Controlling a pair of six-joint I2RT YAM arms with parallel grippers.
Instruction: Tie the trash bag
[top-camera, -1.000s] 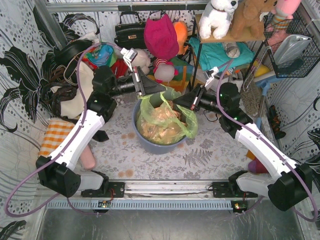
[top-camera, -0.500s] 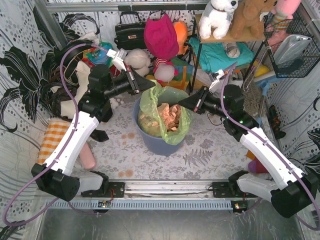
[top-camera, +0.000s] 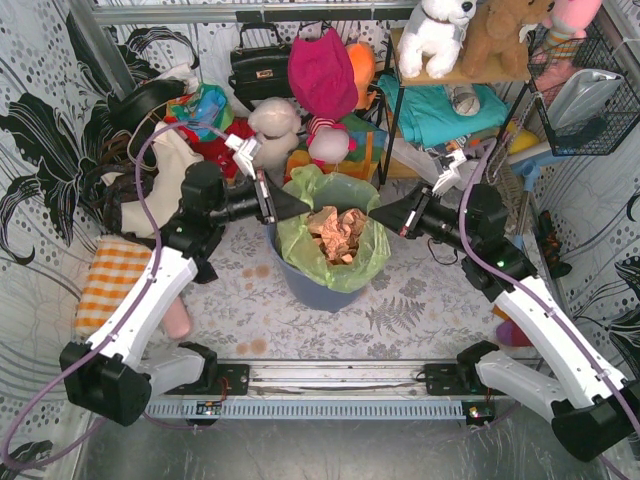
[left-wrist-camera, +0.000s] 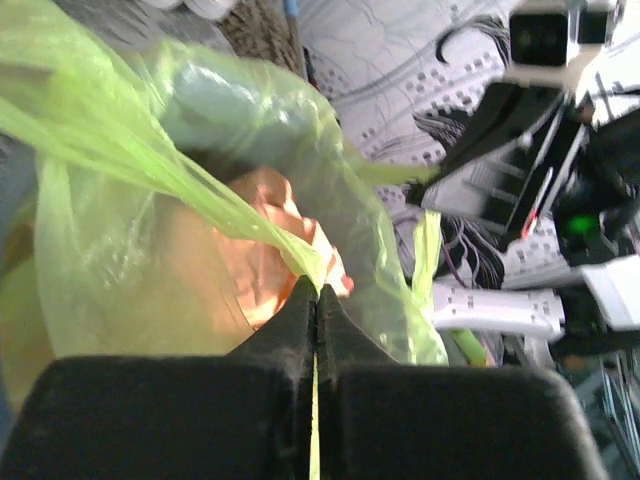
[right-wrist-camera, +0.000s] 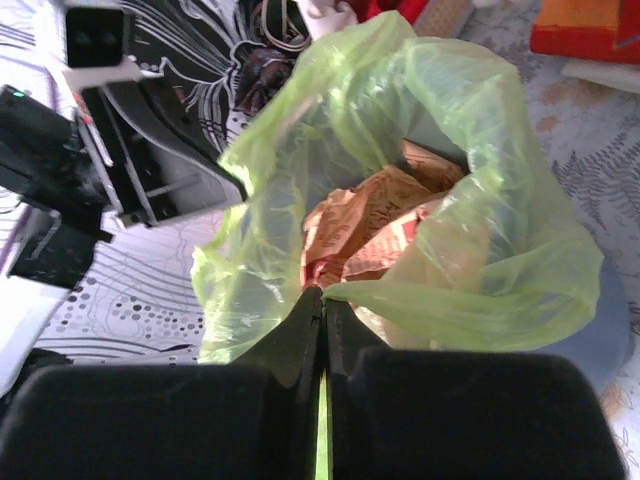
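The trash bag, thin light-green plastic, lines a round blue-grey bin at the table's middle. Crumpled brown paper shows in its open mouth. My left gripper is shut on the bag's left rim, and a strip of green film runs between the closed fingers. My right gripper is shut on the right rim, also with film pinched between its fingers. The two grippers face each other across the bag's mouth, level with its top.
Soft toys, a black handbag and a shelf crowd the back. An orange checked cloth and a pink object lie by the left arm. A wire basket hangs at the right.
Both grippers have drawn apart while holding the rim, spreading the bag's mouth wider. The left gripper rose, then came down to the bag's top. The paper inside shows more.
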